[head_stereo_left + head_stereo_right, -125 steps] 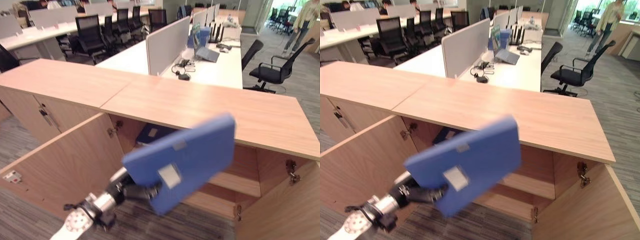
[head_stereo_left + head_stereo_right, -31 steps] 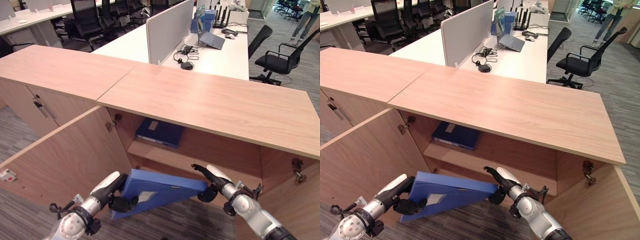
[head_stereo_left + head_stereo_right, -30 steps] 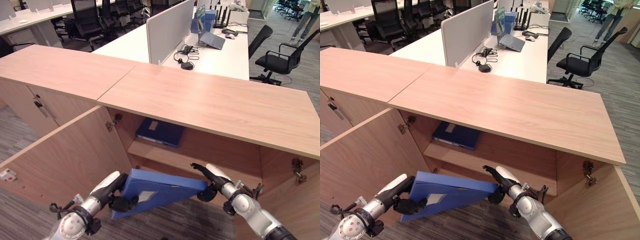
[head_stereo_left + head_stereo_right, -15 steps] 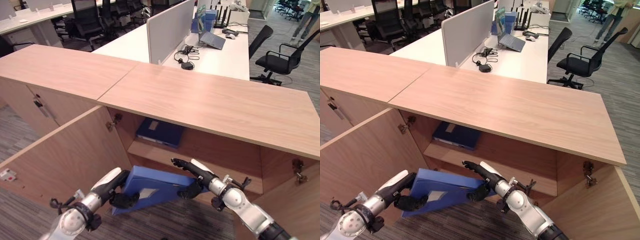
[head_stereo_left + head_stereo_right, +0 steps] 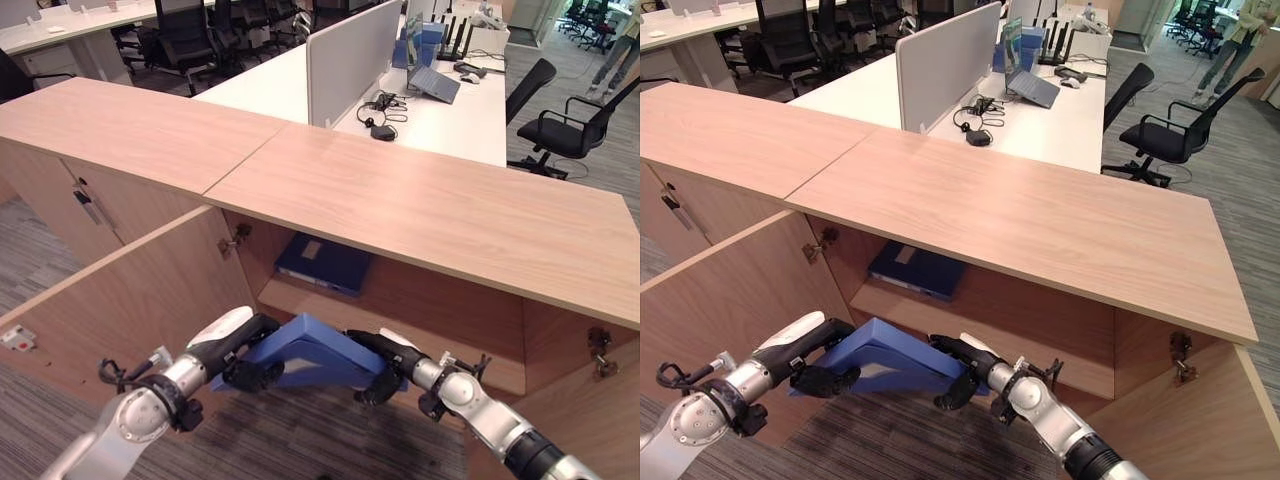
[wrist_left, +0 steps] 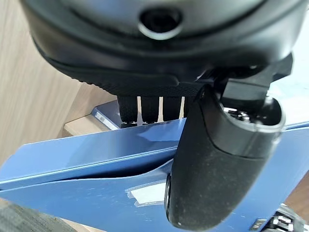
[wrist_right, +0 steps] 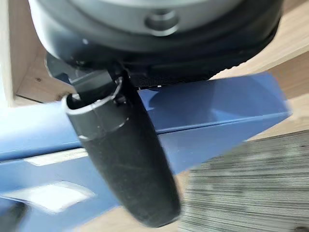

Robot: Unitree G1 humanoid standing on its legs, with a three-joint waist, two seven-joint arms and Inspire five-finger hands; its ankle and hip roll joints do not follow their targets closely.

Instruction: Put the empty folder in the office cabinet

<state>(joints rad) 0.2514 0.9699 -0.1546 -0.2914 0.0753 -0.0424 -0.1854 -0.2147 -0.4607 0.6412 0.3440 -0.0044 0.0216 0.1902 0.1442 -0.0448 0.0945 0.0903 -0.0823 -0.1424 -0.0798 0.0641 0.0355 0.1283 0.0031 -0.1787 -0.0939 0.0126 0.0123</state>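
Note:
The empty blue folder hangs low before the open office cabinet, just under its shelf, far edge toward the lower compartment. My left hand is shut on its left end; in the left wrist view the thumb presses the folder's face and the fingers curl over its top edge. My right hand is closing on the right end. In the right wrist view its thumb lies across the cover.
A second blue folder lies flat on the upper shelf. The left door swings out wide beside my left arm; the right door stands open at the right. Desks and office chairs are behind the cabinet.
The folder came down slightly, turned and moved in toward the lower compartment. My right hand joined it and slid left along its edge. The camera shifted slightly.

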